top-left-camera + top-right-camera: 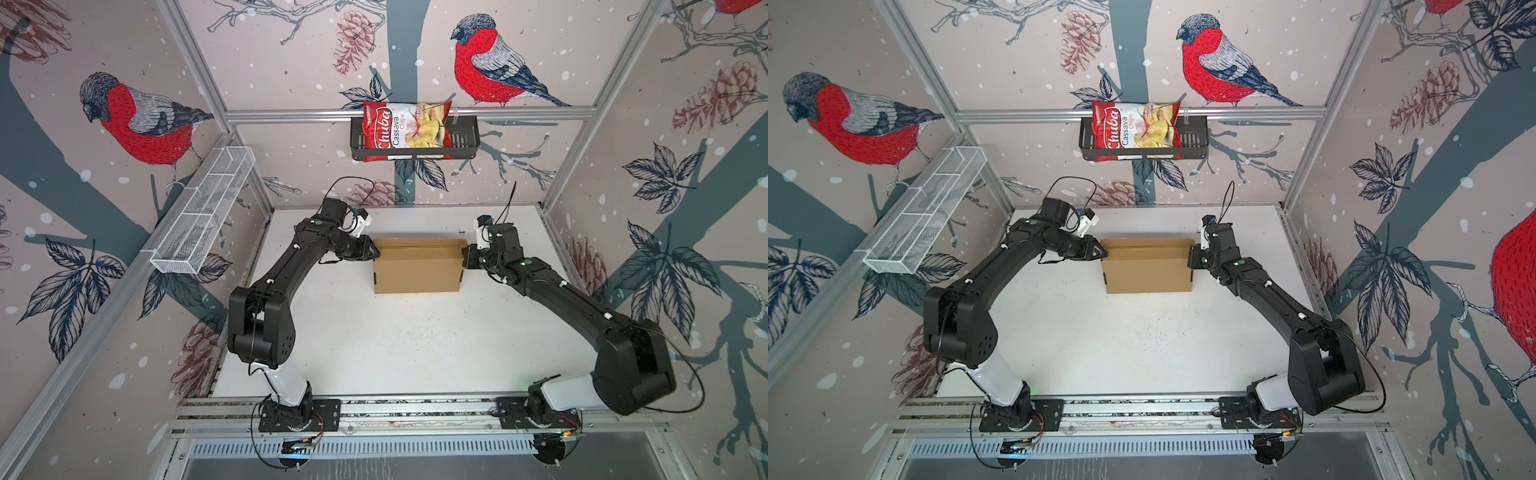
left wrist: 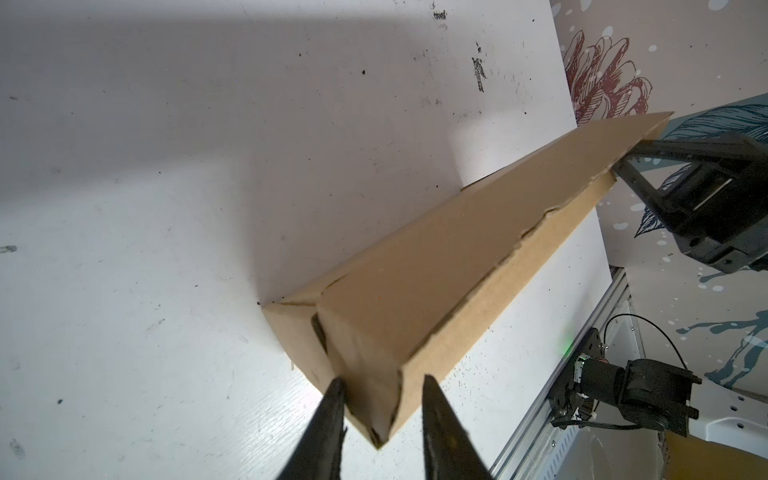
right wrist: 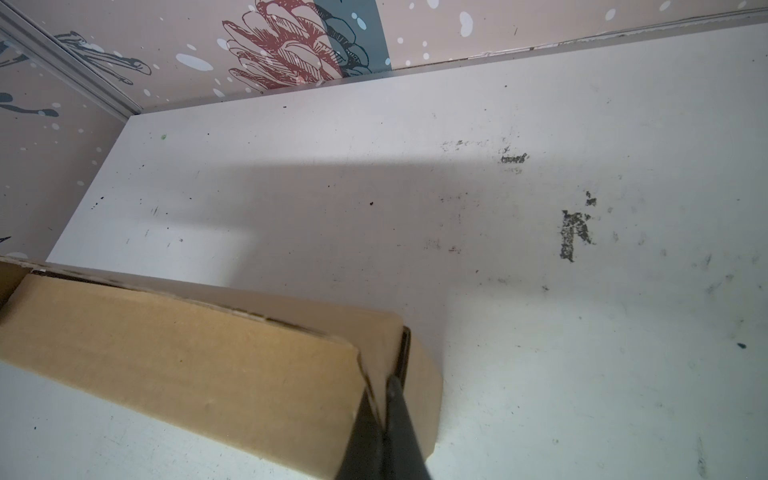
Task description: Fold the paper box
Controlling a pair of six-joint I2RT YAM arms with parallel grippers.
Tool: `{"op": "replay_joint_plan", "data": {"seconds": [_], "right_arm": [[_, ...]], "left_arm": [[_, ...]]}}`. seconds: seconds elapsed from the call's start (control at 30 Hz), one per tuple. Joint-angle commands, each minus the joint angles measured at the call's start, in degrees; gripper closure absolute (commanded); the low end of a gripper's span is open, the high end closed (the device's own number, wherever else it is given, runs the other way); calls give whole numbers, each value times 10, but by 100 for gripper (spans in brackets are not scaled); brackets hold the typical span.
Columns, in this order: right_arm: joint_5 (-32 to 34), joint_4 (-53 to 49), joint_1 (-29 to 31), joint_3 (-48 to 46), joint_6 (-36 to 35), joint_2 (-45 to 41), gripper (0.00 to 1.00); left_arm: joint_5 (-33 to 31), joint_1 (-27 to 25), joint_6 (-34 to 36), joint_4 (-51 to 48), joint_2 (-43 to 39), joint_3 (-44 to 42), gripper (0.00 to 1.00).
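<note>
Right gripper (image 3: 388,383), tips shut, braces one end of the plain brown cardboard box (image 1: 417,270), apparently steadying it while left gripper (image 2: 382,379), narrowly parted, straddles the opposite corner.

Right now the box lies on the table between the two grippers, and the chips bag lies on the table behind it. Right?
No. The chips bag is not on the table; it sits in the black basket up on the back wall, as both top views show. The box does lie on the table between the left gripper and the right gripper.
</note>
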Motion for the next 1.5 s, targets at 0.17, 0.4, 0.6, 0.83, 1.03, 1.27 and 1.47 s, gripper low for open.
{"op": "replay_joint_plan", "data": {"seconds": [0.17,0.4,0.6,0.83,1.03,1.27,1.47], "right_arm": [[-15,-72,3,-4,4,8,100],[-15,-72,3,-2,3,9,100],[-16,-72,3,-2,3,10,100],[-15,-74,3,1,1,11,100],[-18,-74,4,4,0,16,100],[-17,-76,4,11,-1,21,100],[-16,-77,7,12,0,22,100]], "left_arm": [[18,-4,2,-4,-5,9,69],[22,-8,1,-1,-1,13,73],[7,-9,14,-16,18,11,76],[-24,-5,24,-36,19,19,72],[-11,-3,23,-36,13,41,63],[-1,10,25,-42,-2,61,53],[1,14,30,-50,10,68,63]]}}
